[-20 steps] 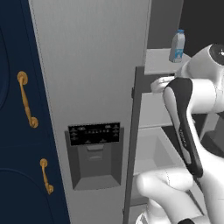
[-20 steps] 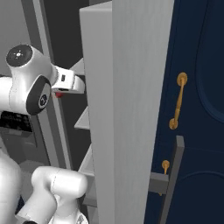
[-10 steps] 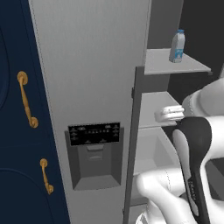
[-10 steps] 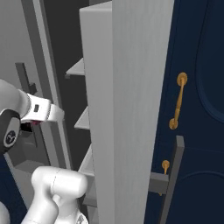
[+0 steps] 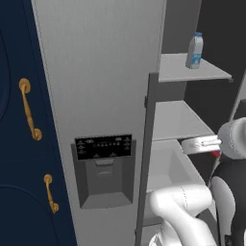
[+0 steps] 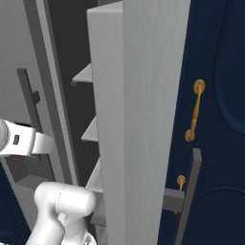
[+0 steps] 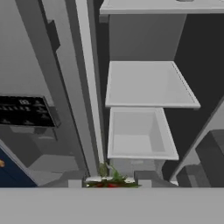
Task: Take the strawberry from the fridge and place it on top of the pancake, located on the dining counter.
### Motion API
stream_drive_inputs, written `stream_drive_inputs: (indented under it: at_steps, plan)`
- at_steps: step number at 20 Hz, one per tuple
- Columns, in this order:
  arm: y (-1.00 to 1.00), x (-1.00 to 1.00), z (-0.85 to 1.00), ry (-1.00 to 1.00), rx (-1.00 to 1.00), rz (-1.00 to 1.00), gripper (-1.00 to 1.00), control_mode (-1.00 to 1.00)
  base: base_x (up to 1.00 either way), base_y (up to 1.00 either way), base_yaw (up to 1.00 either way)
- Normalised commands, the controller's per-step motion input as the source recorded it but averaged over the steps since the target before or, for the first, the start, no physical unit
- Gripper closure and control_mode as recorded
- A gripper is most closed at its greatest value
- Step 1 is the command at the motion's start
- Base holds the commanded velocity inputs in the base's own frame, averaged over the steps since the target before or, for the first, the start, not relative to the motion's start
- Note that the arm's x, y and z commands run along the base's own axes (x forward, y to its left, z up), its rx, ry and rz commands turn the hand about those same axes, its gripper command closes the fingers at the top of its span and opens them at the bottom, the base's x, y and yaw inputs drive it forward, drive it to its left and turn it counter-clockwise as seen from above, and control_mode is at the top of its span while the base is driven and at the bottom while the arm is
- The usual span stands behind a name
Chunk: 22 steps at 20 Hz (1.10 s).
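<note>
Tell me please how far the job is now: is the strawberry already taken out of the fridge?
Done: the strawberry, red with green leaves, sits between the tool's fingers, in front of the open fridge. In hand: carrying it off. Left: setting it on the pancake.

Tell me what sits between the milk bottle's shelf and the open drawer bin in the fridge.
In the left base view, one bare grey shelf lies between the milk bottle on its shelf and the drawer bin.
</note>
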Motion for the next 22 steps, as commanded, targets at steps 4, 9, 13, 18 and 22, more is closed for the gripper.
stream_drive_inputs:
  at_steps: [4,9,13,18,22]
  plan:
    - [0.01,-0.09,0.04,0.00,0.00,0.00,1.00,1.00,-0.22,0.11,0.00]
    - [0.00,0.00,0.00,0.00,0.00,0.00,1.00,1.00,-0.90,0.33,0.00]
    - [0.00,0.00,0.00,0.00,0.00,0.00,1.00,1.00,-1.00,0.51,0.06]
    - [0.00,0.00,0.00,0.00,0.00,0.00,1.00,1.00,-1.00,0.86,0.30]
    - [0.00,0.00,0.00,0.00,0.00,0.00,1.00,1.00,-0.77,0.76,0.64]
